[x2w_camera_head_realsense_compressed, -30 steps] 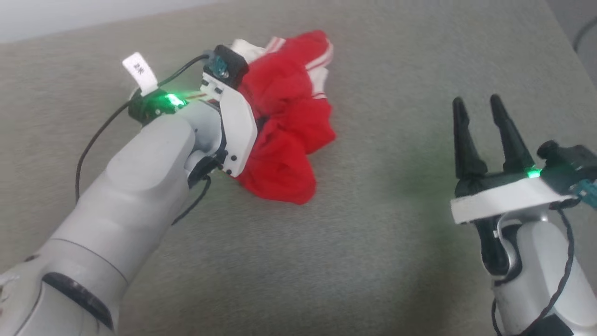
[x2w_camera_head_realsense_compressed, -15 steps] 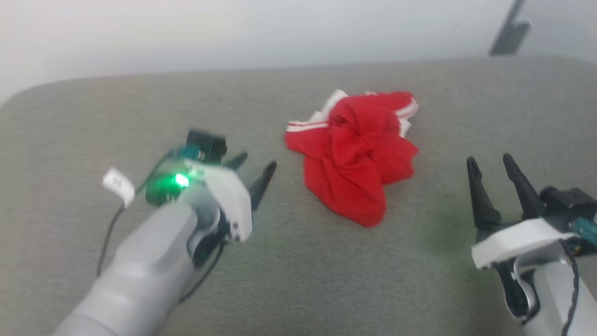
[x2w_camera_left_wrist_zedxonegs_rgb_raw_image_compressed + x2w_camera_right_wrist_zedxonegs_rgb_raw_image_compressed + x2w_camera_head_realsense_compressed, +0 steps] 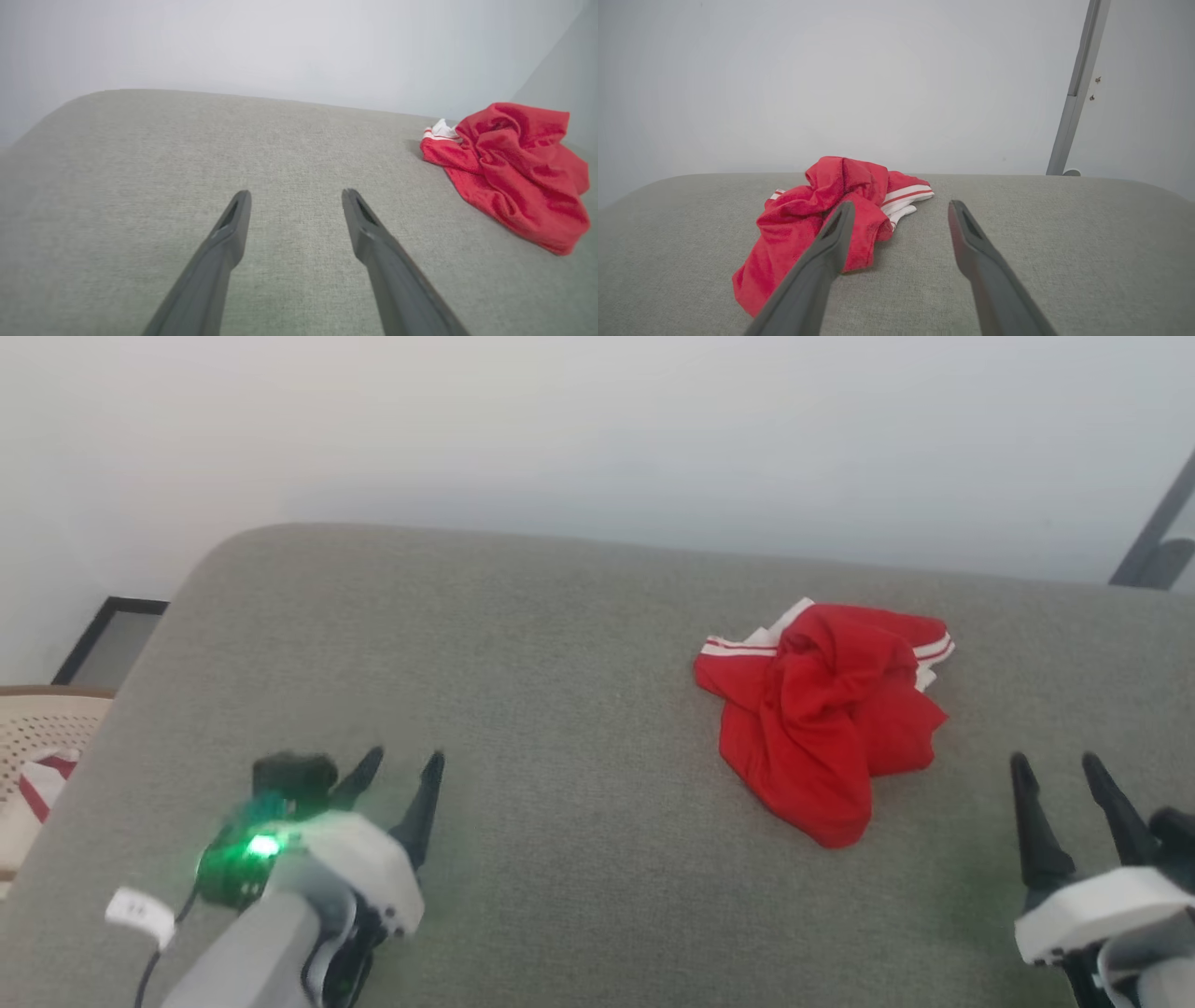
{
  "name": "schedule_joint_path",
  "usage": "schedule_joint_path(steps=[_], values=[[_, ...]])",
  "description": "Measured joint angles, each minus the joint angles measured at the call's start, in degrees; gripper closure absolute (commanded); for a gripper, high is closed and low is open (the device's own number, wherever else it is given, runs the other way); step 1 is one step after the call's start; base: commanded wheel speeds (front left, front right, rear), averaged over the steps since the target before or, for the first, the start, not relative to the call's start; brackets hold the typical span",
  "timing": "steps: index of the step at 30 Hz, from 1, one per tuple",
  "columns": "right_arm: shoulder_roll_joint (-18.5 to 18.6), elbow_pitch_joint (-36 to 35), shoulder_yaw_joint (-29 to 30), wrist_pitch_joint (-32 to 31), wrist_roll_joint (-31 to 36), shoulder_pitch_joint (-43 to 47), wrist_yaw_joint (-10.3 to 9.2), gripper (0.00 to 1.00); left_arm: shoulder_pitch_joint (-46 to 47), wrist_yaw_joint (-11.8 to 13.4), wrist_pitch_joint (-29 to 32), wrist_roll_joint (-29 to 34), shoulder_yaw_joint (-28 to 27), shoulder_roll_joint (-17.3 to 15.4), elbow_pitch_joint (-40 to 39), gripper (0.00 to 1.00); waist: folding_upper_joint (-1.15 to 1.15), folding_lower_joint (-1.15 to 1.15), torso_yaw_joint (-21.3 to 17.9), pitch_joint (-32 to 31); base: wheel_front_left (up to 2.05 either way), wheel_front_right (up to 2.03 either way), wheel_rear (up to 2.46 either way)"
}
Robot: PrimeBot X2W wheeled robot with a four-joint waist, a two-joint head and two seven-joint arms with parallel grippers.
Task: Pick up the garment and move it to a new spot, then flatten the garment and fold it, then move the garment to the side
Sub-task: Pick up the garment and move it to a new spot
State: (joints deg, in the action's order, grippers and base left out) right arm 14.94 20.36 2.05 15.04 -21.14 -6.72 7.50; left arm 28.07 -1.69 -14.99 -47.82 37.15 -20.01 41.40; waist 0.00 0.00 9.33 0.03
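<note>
The garment (image 3: 826,709) is a crumpled bright-red heap with white, red-striped trim, lying right of centre on the grey upholstered surface (image 3: 560,644). It also shows at the right in the left wrist view (image 3: 514,170) and ahead-left in the right wrist view (image 3: 822,214). My left gripper (image 3: 401,765) stands open at the lower left, far from the garment, with nothing between its fingers (image 3: 229,233). My right gripper (image 3: 1060,765) is open at the lower right, a short way right of and below the heap, and it too holds nothing (image 3: 896,205).
A pale wall (image 3: 597,429) rises behind the surface. A beige lattice basket (image 3: 37,728) with red-and-white cloth and a dark frame (image 3: 103,635) sit beyond the left edge. A grey metal post (image 3: 1078,88) stands at the back right.
My left arm has pulled back from the garment to the lower left, leaving the heap lying free. The head camera has tilted up, so the whole picture has shifted. The right gripper stays open.
</note>
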Motion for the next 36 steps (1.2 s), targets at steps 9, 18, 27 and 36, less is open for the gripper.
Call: schedule_joint_path(steps=[9,18,27,36], values=[[-0.1,-1.7,2.1,0.0,0.1,3.1,0.0,0.0,-18.3,4.2,0.0,15.0,-18.8,0.5,-18.7,0.0,0.0,0.0,-0.9,-1.7,0.0,0.0,0.0],[-0.9,-5.5,3.6,0.0,-0.1,3.0,0.0,0.0,-27.6,1.4,0.0,27.1,-31.2,4.5,-28.7,0.0,0.0,0.0,-4.4,-2.3,0.0,0.0,0.0],[-1.8,-7.8,3.5,0.0,-0.6,3.3,0.0,0.0,-31.5,-1.6,0.0,35.0,-36.6,9.2,-35.1,0.0,0.0,0.0,-5.5,-2.5,0.0,0.0,0.0],[-2.1,-7.2,2.7,0.0,-0.6,3.5,0.0,0.0,-32.5,-3.8,0.0,37.9,-38.9,12.1,-33.7,0.0,0.0,0.0,-5.2,-1.9,0.0,0.0,0.0]])
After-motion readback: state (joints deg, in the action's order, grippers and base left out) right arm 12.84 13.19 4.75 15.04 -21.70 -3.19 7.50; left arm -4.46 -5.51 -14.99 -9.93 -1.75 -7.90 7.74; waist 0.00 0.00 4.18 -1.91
